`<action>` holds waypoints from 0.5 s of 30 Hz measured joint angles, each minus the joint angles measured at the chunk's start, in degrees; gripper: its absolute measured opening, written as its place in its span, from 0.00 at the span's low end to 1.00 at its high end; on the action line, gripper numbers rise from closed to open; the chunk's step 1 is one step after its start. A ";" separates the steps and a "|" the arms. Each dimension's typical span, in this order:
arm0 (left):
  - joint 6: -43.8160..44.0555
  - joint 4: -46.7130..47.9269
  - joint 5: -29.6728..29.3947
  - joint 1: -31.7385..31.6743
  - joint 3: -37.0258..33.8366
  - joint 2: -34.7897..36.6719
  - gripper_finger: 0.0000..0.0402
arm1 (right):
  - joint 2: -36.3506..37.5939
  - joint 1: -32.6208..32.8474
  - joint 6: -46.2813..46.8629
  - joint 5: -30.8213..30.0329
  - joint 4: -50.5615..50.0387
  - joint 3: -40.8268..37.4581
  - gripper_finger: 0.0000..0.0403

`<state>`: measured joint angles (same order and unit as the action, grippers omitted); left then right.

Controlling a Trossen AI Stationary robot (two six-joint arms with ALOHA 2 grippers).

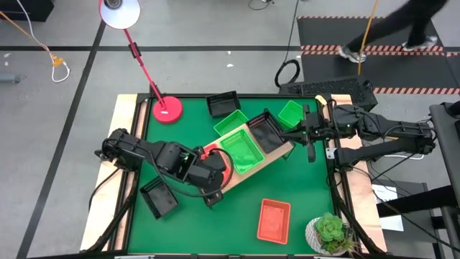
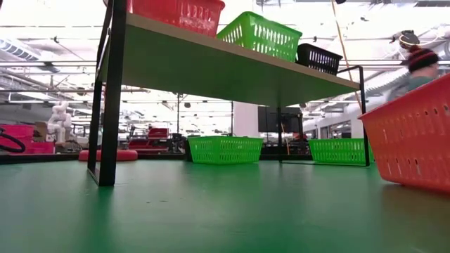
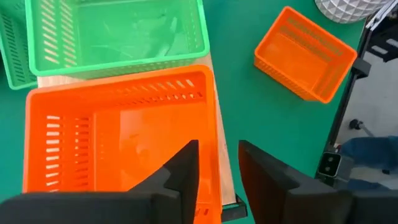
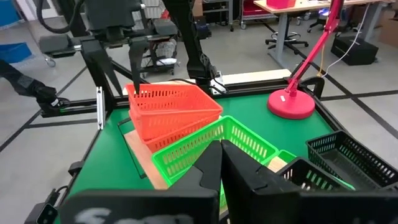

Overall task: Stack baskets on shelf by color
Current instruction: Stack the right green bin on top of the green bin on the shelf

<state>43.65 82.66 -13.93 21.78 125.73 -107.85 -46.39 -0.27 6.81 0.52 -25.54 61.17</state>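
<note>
The shelf (image 1: 284, 151) lies slantwise across the table's middle. On it stand an orange-red stack at its left end, a green basket (image 1: 242, 151) in the middle and a black basket (image 1: 267, 133) at its right end. My left gripper (image 3: 219, 155) is above the stack, closing on the upper orange-red basket (image 3: 118, 143), which sits in a second orange-red basket (image 4: 186, 134). My right gripper (image 4: 221, 149) is shut and hovers by the shelf's right end (image 1: 293, 133). Loose on the table are two green (image 1: 230, 122) (image 1: 291, 113), two black (image 1: 223, 104) (image 1: 159, 198) and one orange-red basket (image 1: 274, 221). My left gripper straddles one side wall of the upper orange-red basket, one finger inside (image 3: 186, 168) and one outside (image 3: 261, 174), coming from above. In the right wrist view that side (image 4: 132, 92) stands higher. The opposite side rests in the orange-red basket beneath.
A red desk lamp's base (image 1: 167, 109) stands at the far left of the table. A white plant pot (image 1: 329, 234) sits at the near right corner. A person walks past beyond the far edge (image 1: 402, 25). Green mat shows bare in the near middle (image 1: 215, 230).
</note>
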 joint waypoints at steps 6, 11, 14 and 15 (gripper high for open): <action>-0.47 -1.68 0.18 -0.24 -3.74 0.04 0.20 | 0.00 0.00 0.00 0.01 0.58 0.00 0.00; 0.18 -5.55 0.94 -0.37 -5.26 0.04 0.16 | -0.02 0.00 -0.07 0.00 0.50 0.00 0.00; 1.59 -6.03 0.42 -0.38 -5.26 0.21 0.14 | 0.00 0.00 0.00 0.01 0.52 0.00 0.00; 1.92 -6.00 0.12 -0.39 -5.26 0.22 0.13 | 0.00 0.00 0.00 0.01 0.52 0.00 0.00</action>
<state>45.56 76.66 -13.82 21.39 120.46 -107.63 -46.39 -0.27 6.81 0.54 -25.02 61.17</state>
